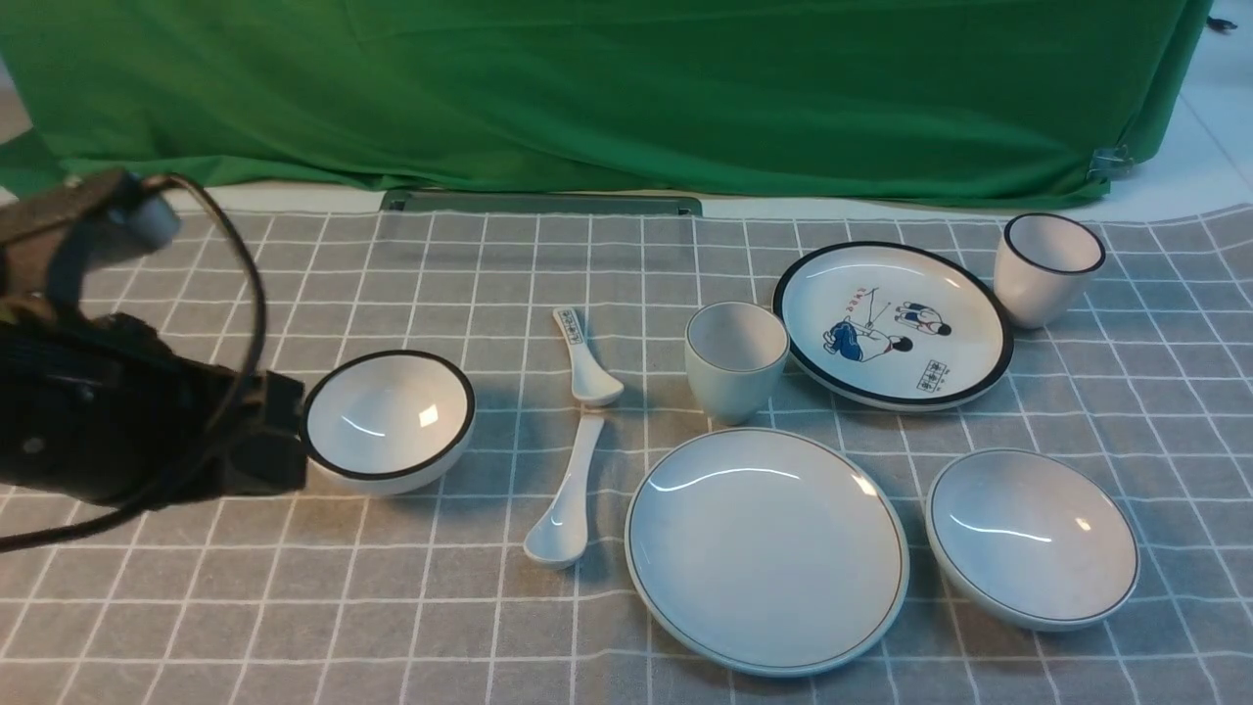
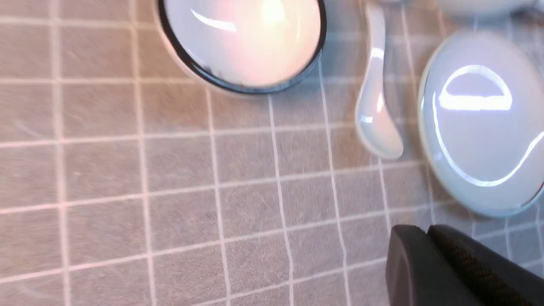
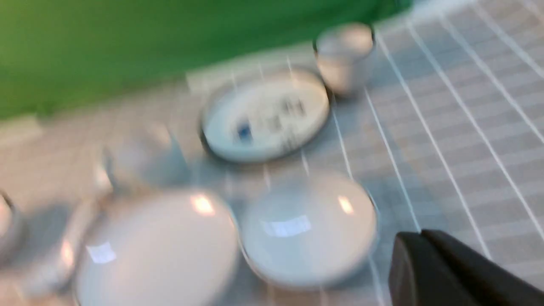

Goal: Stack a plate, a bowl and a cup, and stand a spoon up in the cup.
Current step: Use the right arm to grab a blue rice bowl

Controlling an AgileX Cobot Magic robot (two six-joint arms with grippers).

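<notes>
Nothing is stacked yet: the plate [image 1: 766, 550] is seen at lower centre of the front view, with the bowl [image 1: 1033, 537] at lower right, the cup [image 1: 735, 360] just above the plate and the spoon [image 1: 566, 499] to its left. The left gripper [image 2: 427, 238], at the left edge beside a black-rimmed bowl [image 1: 389, 421], is held closed and empty; the right gripper [image 3: 418, 242] appears closed too, though its view is blurred. A look-alike could be taken by mistake, since a marked spoon [image 1: 585, 360] lies end to end with the plain one.

green drape [image 1: 607, 88] hangs behind a grey checked tablecloth [image 1: 294, 627], brightly lit.
</notes>
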